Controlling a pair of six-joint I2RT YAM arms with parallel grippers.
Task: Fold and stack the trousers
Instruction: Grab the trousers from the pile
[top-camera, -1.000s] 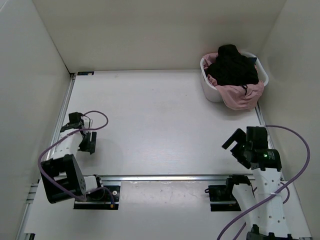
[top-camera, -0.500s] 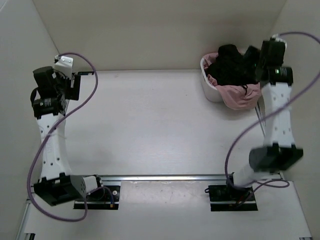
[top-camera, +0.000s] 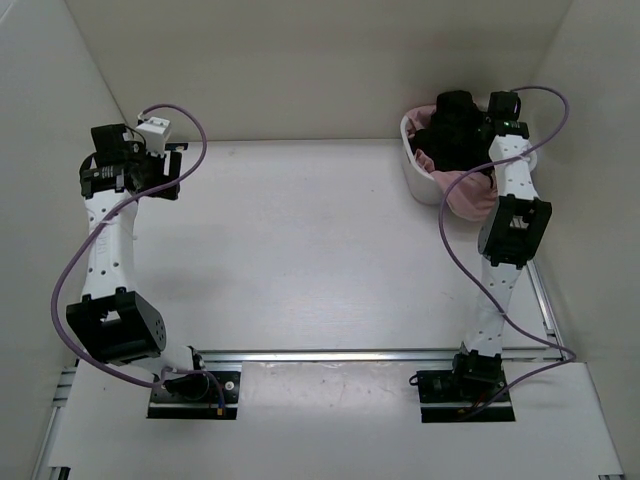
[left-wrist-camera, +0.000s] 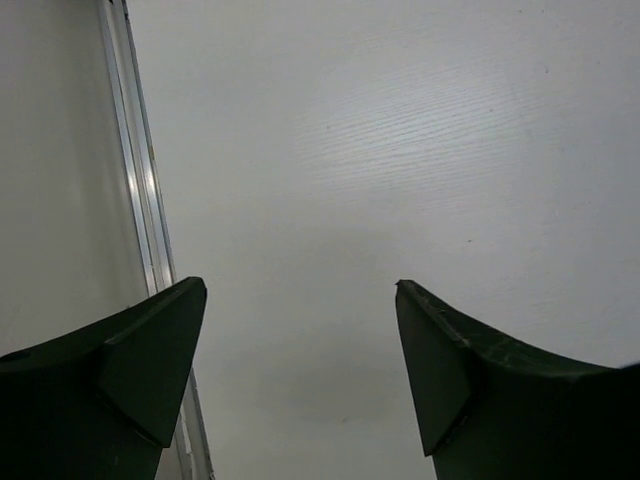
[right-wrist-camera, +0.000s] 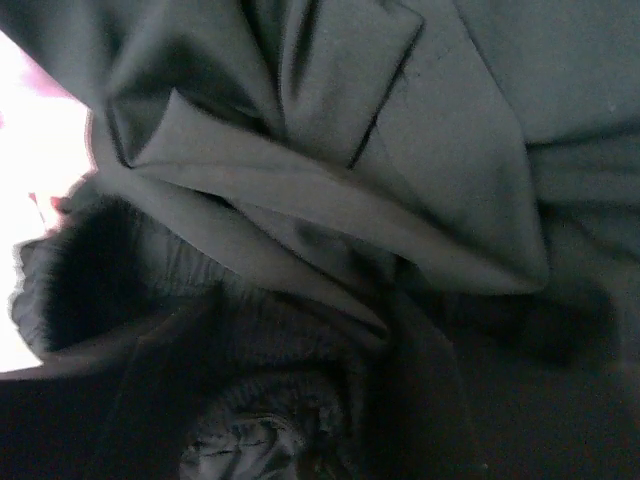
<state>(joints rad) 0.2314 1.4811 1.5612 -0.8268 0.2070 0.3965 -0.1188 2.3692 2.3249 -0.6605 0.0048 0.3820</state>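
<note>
Trousers (top-camera: 458, 122): black, soft, bunched in a heap. Piled above the rim of the basket (top-camera: 418, 180); not folded, not laid out. Far right corner of the bench (top-camera: 320, 250).

Same dark cloth close up in the right wrist view (right-wrist-camera: 400, 200): overlapping folds and creases across the whole frame, a gathered ribbed edge low at the centre. Too close to tell which part of the garment.

Basket: white, small, well filled. Standing on the bench against the far right wall.

Pink garment (top-camera: 482, 195): under the black heap, spilling over the near right rim of the basket and hanging down its side. Seen as a bright patch at the left edge of the right wrist view.

Right tool (top-camera: 482, 122): over the basket, down at the black heap, dark against dark. Fingers not made out in either view; cannot tell whether wide, narrow or gripping cloth.

Left tool (left-wrist-camera: 300, 285): far left of the bench, well apart from the basket. Fingers (left-wrist-camera: 150, 350) spread wide, nothing between them, bare bench surface below. Just beside the metal rail (left-wrist-camera: 140, 200) along the left edge.
</note>
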